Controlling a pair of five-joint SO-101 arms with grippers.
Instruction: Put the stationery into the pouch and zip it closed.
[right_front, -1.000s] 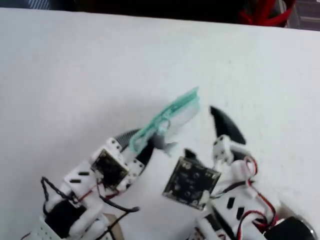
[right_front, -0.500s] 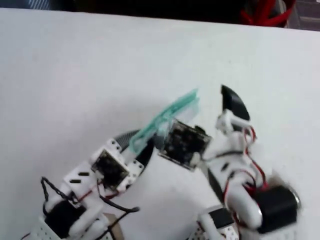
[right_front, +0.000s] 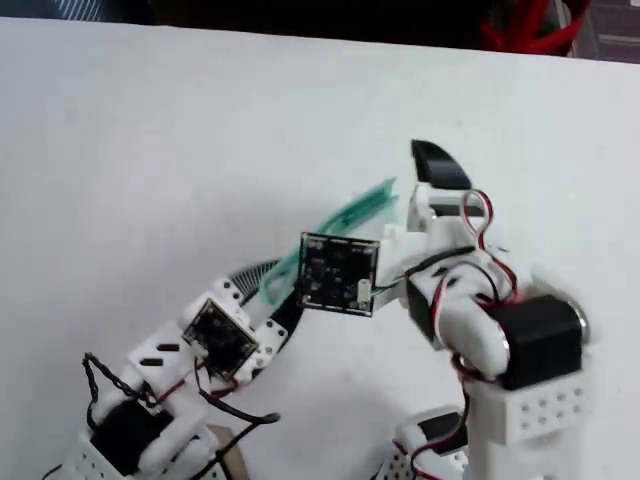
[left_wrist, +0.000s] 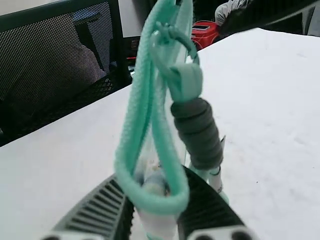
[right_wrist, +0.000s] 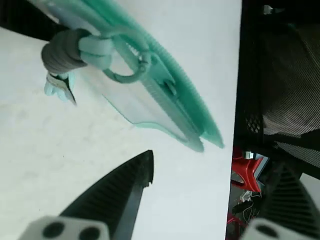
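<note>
Right pincer (right_wrist: 200, 197) swung forward beside pouch (right_front: 352, 214), released | left pincer (left_wrist: 155, 215) unmoved, grasping pouch

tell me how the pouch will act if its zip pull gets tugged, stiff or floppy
Probably floppy: the pouch is thin clear plastic, pinched at one end by the left gripper, so it would likely swing or twist. It seems light, held up by that single grip. The zip pull hangs loose, so it may slip from the open right gripper.

Bright even light; table (right_front: 130, 130) glaring white; shadows faint; background dark.
</note>
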